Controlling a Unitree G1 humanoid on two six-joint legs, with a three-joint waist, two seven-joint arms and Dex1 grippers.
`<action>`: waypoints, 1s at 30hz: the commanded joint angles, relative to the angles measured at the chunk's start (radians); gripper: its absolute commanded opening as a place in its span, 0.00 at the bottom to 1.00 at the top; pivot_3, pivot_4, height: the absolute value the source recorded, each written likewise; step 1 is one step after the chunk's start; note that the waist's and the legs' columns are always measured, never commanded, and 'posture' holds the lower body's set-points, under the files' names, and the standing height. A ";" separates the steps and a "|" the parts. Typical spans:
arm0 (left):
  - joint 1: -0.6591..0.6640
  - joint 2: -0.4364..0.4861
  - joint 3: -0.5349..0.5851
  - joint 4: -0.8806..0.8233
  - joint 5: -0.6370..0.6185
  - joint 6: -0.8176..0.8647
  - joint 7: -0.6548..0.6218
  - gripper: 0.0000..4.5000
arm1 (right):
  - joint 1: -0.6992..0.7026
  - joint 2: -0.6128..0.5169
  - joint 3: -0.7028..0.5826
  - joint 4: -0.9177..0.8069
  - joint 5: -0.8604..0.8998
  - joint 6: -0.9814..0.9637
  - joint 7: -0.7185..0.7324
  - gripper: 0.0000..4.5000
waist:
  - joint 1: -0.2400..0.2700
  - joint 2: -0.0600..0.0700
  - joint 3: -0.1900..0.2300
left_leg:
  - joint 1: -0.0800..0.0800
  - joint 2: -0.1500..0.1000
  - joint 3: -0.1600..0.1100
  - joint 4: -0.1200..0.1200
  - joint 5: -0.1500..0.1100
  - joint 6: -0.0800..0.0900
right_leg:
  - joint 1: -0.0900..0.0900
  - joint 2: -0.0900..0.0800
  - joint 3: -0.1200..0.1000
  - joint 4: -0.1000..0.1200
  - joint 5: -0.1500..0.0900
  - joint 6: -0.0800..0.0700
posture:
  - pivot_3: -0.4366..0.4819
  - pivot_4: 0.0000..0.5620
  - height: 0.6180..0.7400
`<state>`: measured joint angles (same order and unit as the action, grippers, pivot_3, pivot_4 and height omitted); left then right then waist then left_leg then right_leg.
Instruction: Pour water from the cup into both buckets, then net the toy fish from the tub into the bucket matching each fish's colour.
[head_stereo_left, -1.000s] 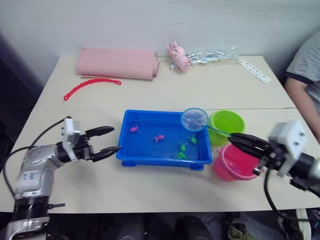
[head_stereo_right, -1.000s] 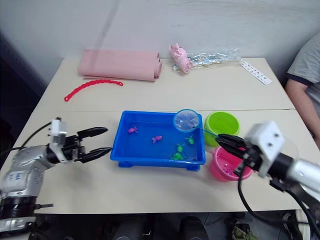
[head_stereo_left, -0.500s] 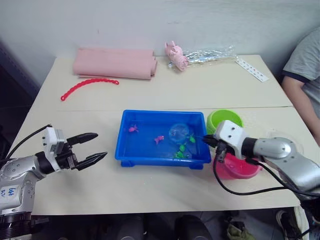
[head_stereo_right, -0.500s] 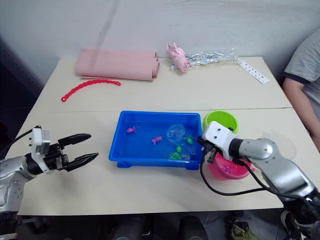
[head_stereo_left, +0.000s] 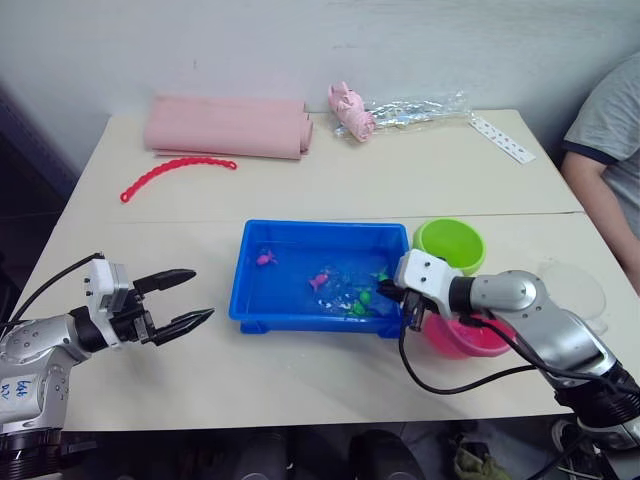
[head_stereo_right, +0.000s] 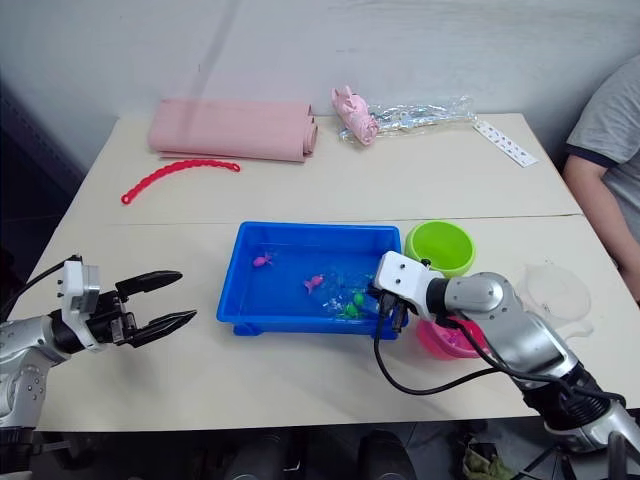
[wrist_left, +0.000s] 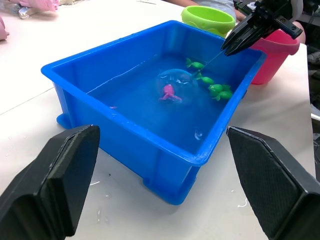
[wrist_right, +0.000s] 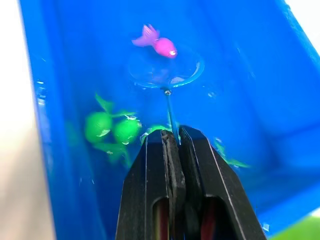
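A: How does the right end effector (wrist_right: 172, 137) stand?

B: Its two black fingers are pressed together on the thin stick of the net (wrist_right: 165, 70). It hangs over the tub (head_stereo_left: 300, 312) at the end nearest the buckets, fingers aimed down into the water.

A: And the net hoop?

B: Sunk in the tub's water, out beyond the fingertips toward the tub's middle. A pink fish (wrist_right: 157, 44) lies at the hoop's far rim; I cannot tell whether it is inside the mesh or just over it.

A: The other fish?

B: A cluster of green fish (wrist_right: 112, 130) sits beside the stick, close to the fingertips. A second pink fish (head_stereo_left: 266, 259) floats near the tub's far corner, well away from the net.

A: The left end effector (head_stereo_left: 182, 298)?

B: Fingers spread wide, holding nothing, high over the tabletop (head_stereo_left: 450, 170), near the tub's other end but not touching it.

A: The buckets?

B: The green bucket (head_stereo_left: 449, 244) stands just beside the tub's end, the pink bucket (wrist_left: 274, 55) next to it, partly behind the right arm.

A: What differs between views?

B: The right wrist view shows the clamp on the stick plainly; the head views show the clear cup (head_stereo_left: 572, 290) beyond the pink bucket.
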<state>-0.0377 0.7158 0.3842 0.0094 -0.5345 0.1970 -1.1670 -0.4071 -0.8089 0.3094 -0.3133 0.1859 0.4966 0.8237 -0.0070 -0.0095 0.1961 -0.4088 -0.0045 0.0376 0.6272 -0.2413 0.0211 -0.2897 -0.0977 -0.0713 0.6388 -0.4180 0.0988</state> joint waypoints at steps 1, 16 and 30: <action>0.004 0.017 0.010 -0.017 -0.012 -0.019 -0.011 0.99 | 0.025 0.033 -0.051 -0.052 0.036 0.022 0.002 0.00 | 0.000 0.000 0.000 | 0.000 0.000 0.000 0.000 0.000 0.000 | 0.000 0.000 0.000 0.000 0.000 0.000 | 0.48 0.27 1.00; -0.069 0.009 -0.048 0.021 -0.019 -0.039 -0.066 0.99 | 0.234 0.071 -0.351 -0.180 0.242 0.009 0.031 0.00 | 0.005 0.000 0.000 | 0.000 0.000 0.000 -0.002 0.000 0.000 | 0.000 0.000 0.000 -0.001 0.000 0.000 | 0.48 0.27 1.00; -0.269 -0.052 -0.207 0.001 -0.021 0.015 -0.086 0.99 | 0.489 0.105 -0.505 -0.315 0.308 -0.067 -0.011 0.00 | 0.004 0.000 0.000 | 0.000 0.000 0.000 -0.002 0.000 -0.001 | 0.001 0.001 0.000 -0.001 0.000 0.000 | 0.48 0.27 1.00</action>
<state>-0.2836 0.6654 0.1877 0.0423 -0.5418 0.2005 -1.2535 0.0741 -0.7127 -0.1507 -0.5761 0.4613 0.4369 0.8307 -0.0029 -0.0096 0.1962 -0.4084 -0.0047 0.0381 0.6252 -0.2412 0.0205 -0.2892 -0.0966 -0.0712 0.6378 -0.4180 0.0989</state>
